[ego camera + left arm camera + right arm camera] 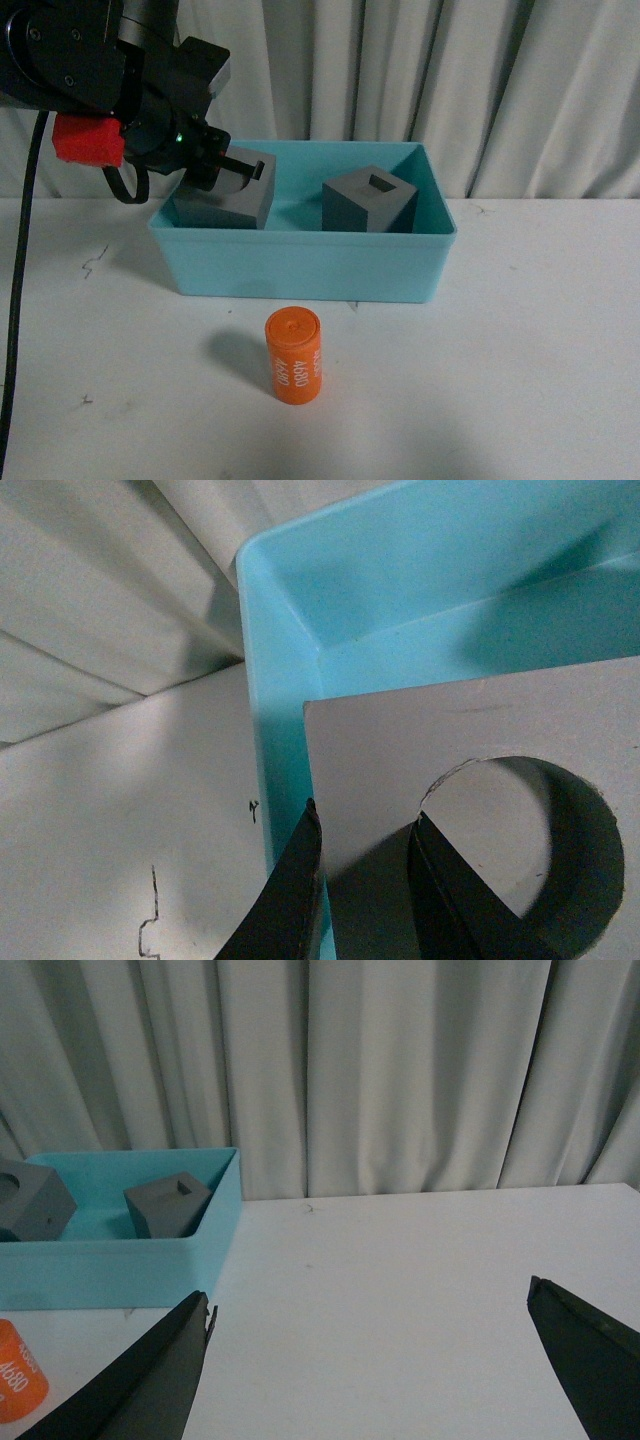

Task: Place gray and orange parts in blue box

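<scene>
Pale curtains (400,70) back the white tabletop (520,380). Inside the light-blue plastic box (300,237), the matte gray slotted cube (368,205) rests toward its right end. At its left end the left end effector (365,822) pinches one wall of the gray round-recess cube (240,205). Only the orange "4680" cylinder (293,357), standing before the box's front wall, seems left. The right end effector (370,1295) gapes wide.
</scene>
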Controlling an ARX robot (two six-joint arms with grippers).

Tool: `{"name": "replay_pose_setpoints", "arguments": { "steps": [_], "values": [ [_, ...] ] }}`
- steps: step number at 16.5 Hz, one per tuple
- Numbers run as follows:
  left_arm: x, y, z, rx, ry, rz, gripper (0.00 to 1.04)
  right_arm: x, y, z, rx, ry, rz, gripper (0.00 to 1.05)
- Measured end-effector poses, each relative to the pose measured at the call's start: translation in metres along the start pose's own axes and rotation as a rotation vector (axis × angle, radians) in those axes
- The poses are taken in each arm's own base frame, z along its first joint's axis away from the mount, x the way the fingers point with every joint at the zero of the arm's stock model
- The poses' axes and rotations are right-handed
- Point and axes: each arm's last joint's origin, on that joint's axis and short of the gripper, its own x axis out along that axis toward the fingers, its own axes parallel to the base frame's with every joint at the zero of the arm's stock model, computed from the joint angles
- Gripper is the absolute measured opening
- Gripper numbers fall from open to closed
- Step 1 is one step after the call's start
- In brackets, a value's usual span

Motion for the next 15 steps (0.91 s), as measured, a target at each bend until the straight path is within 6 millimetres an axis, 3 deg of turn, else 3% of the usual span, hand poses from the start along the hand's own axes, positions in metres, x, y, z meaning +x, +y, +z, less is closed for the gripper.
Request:
{"name": "replay_pose_setpoints", "arguments": {
  "steps": [2, 3, 4, 6, 7, 9, 11, 13, 15],
  "values": [
    [0.0, 0.0, -0.001, 0.0, 0.0, 0.0, 0.19, 0.0, 0.0, 0.0, 0.0, 0.0, 0.0, 0.98],
    [0.0, 0.002, -0.008, -0.009, 0.023, -0.007, 0.56, 0.0, 0.0, 0.0, 0.0, 0.0, 0.0, 0.98],
    [-0.015, 0.008, -0.013, -0.057, 0.05, -0.058, 0.81, 0.0, 0.0, 0.0, 0.0, 0.0, 0.0, 0.98],
    [-0.04, 0.018, -0.008, -0.125, 0.041, -0.118, 0.96, 0.0, 0.0, 0.0, 0.0, 0.0, 0.0, 0.98],
    [-0.08, 0.036, -0.002, -0.214, -0.003, -0.182, 0.98, 0.0, 0.0, 0.0, 0.0, 0.0, 0.0, 0.98],
    [-0.128, 0.055, -0.006, -0.309, -0.055, -0.274, 0.98, 0.0, 0.0, 0.0, 0.0, 0.0, 0.0, 0.98],
    [-0.185, 0.077, -0.038, -0.406, -0.045, -0.357, 0.98, 0.0, 0.0, 0.0, 0.0, 0.0, 0.0, 0.98],
    [-0.238, 0.09, -0.112, -0.538, 0.058, -0.377, 0.98, 0.0, 0.0, 0.0, 0.0, 0.0, 0.0, 0.98],
    [-0.267, 0.091, -0.173, -0.673, 0.15, -0.321, 0.98, 0.0, 0.0, 0.0, 0.0, 0.0, 0.0, 0.98]
  ]
}}
